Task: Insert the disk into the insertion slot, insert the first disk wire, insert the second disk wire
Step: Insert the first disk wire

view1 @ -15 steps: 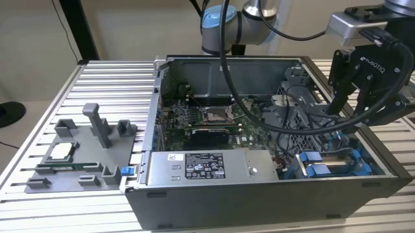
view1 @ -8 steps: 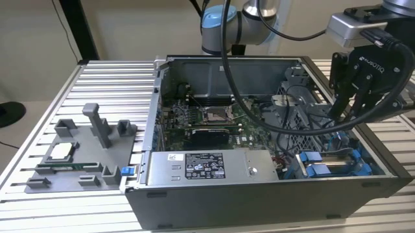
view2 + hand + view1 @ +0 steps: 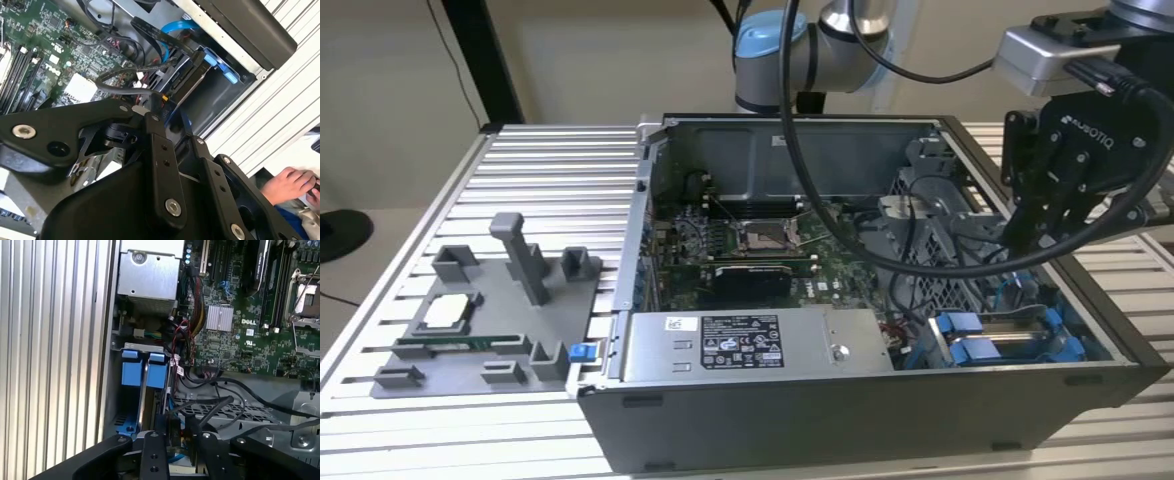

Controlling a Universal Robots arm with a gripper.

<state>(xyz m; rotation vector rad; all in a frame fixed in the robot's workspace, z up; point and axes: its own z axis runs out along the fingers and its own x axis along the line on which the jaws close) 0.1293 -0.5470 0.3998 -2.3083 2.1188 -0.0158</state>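
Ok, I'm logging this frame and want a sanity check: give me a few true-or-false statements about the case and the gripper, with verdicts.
The gripper reaches into the computer case near the blue tabs. True.
The power-supply box lies on the grey fixture. False: it sits inside the case.
A cooler covers the CPU socket. False: the socket is bare.
A person's hand shows in the second wrist view. True.

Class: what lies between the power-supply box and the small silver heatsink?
Red, yellow and black wires separate power-supply box and heatsink, in the first wrist view.
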